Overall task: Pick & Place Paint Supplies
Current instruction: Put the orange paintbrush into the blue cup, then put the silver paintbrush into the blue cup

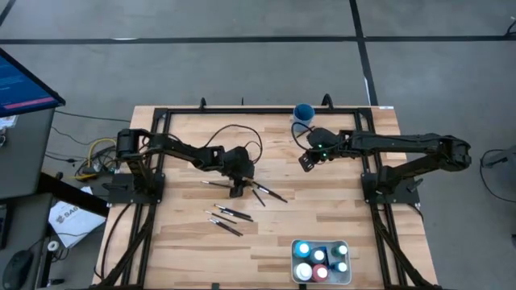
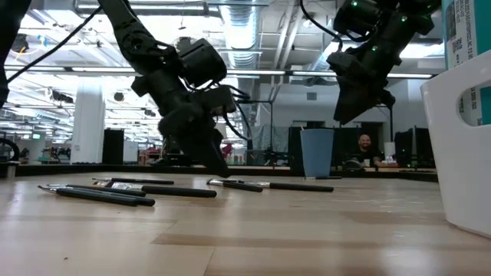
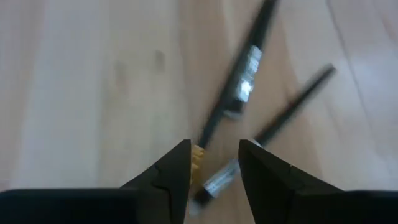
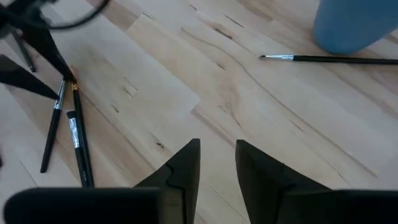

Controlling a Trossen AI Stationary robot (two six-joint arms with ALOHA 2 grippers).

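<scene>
Thin dark paintbrushes lie flat on the wooden table. Two cross near the middle (image 1: 266, 192), and several more lie nearer the near edge (image 1: 228, 217). One brush (image 4: 329, 60) lies beside the blue cup (image 1: 303, 113). Small paint bottles with light caps stand in the white tray (image 1: 321, 262). My left gripper (image 1: 237, 190) is open and low over the middle brushes. In the left wrist view (image 3: 214, 158) its fingers stand on either side of two brush ends (image 3: 211, 180). My right gripper (image 1: 306, 161) is open and hangs above the table near the cup, holding nothing (image 4: 217, 152).
The blue cup (image 2: 318, 153) stands at the table's far edge, right of centre. The white tray's wall (image 2: 460, 153) rises at the near right corner. Black frame rails run along the left, right and far edges. Bare wood lies between the middle brushes and the tray.
</scene>
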